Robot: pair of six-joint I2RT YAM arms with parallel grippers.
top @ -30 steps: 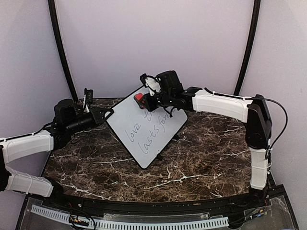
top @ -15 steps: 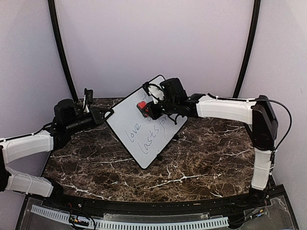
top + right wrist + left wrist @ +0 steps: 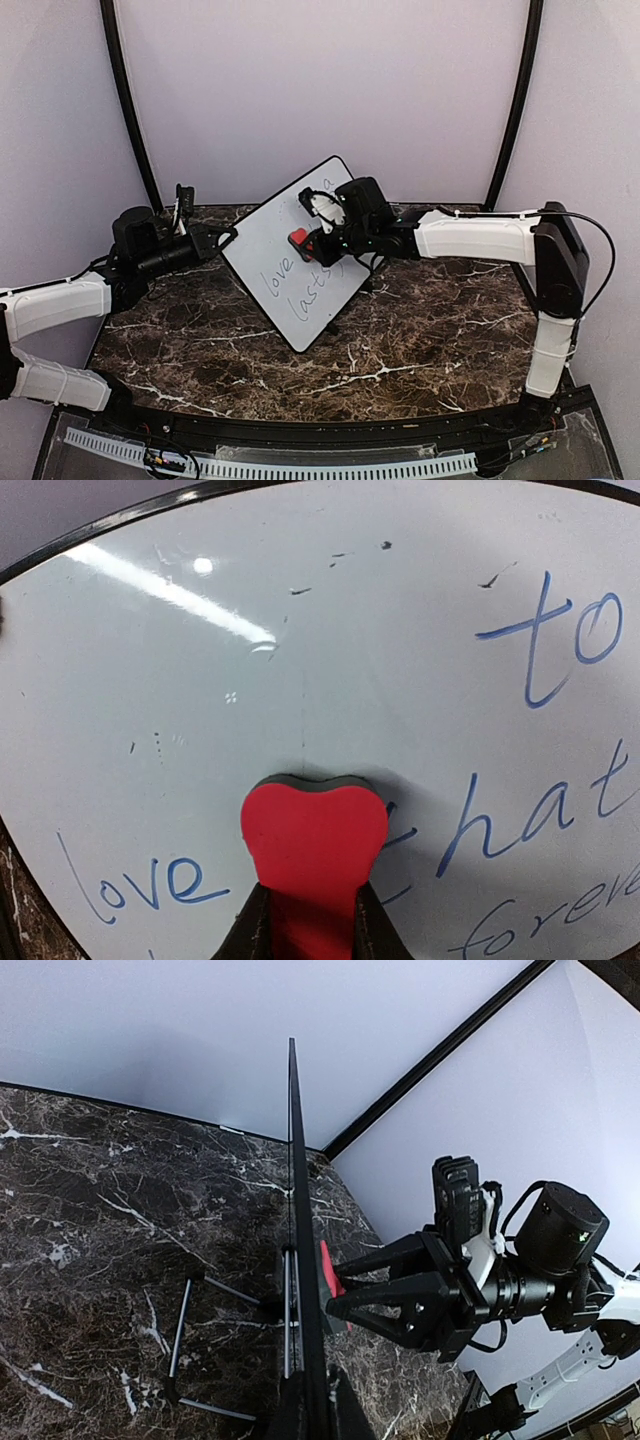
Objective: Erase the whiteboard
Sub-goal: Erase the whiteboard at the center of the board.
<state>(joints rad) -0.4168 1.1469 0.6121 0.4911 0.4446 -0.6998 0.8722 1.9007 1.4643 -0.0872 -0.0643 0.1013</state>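
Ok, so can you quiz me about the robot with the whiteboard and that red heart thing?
1. True or false: the red eraser in the right gripper is pressed against the whiteboard.
2. Which gripper clamps the whiteboard's edge? A) left gripper B) right gripper C) neither
3. Fill in: in the right wrist view, the blue word just left of the red eraser is ____.
Key: 1 true; 2 A; 3 love.
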